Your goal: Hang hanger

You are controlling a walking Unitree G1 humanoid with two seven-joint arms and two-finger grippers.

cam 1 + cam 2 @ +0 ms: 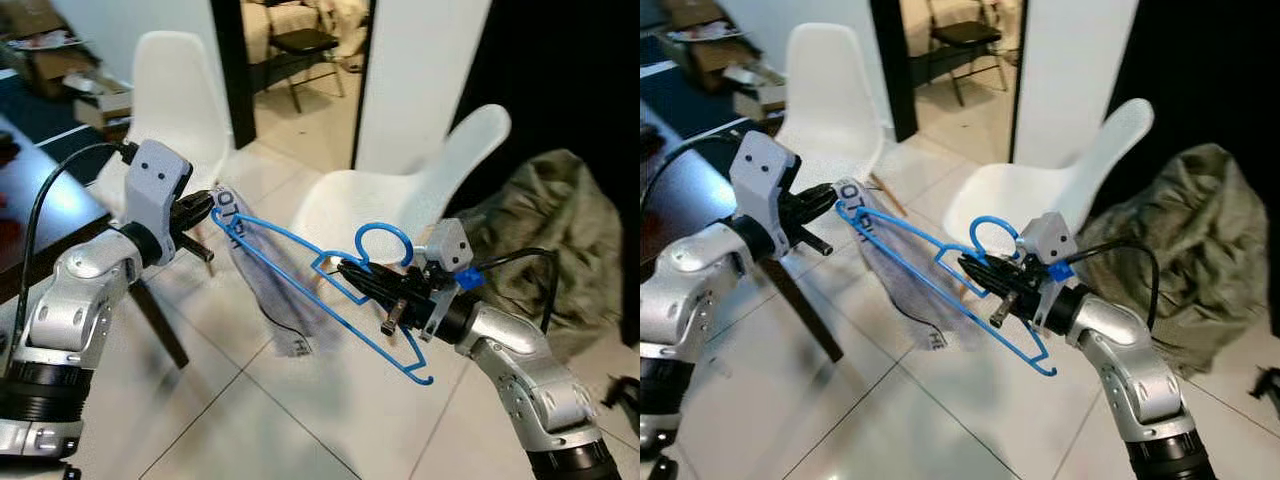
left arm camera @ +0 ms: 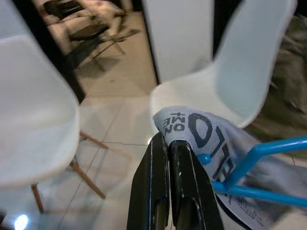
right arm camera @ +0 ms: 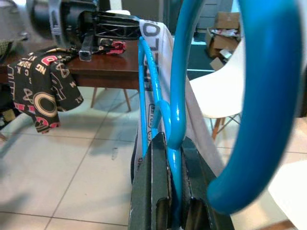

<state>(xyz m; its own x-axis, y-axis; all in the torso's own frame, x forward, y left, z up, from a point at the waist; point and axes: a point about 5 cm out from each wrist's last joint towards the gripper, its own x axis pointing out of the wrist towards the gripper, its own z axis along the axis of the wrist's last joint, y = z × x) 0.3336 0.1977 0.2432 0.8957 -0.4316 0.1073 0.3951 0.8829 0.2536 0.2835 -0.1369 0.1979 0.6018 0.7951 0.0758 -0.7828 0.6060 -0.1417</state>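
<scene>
Clamping the hanger (image 1: 330, 285) neck, the right gripper (image 1: 345, 268) faces the left gripper (image 1: 207, 206), which pinches a cloth (image 1: 268, 290) behind the hanger's far end.

hanger (image 1: 330, 285) hangs between both end effectors, before chairs (image 1: 400, 195).

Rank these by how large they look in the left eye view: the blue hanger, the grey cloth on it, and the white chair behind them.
1. white chair
2. blue hanger
3. grey cloth

The chair stands farther away, so its true lead may be greater.
</scene>
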